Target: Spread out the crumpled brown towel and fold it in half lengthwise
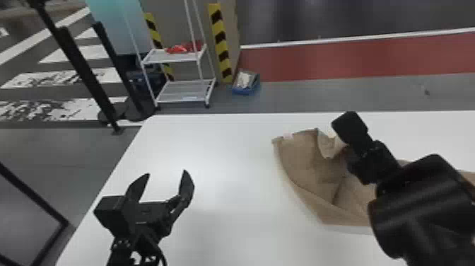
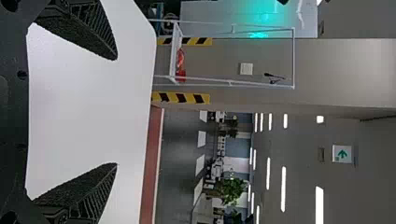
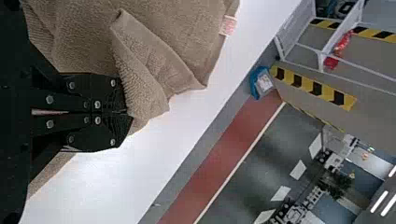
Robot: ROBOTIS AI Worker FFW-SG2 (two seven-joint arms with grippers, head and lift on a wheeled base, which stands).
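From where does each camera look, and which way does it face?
Head view: on the head, facing forward and down at table and towel; both arms show.
Left wrist view: on that wrist, facing over table to rack; left gripper open.
Right wrist view: on that wrist, facing past towel; right gripper pinches it.
Head and right wrist views share the towel.

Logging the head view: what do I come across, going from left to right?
Black two-fingered left gripper → right-hand yellow-and-black striped upright strip → blue box-shaped bin → crumpled brown towel.
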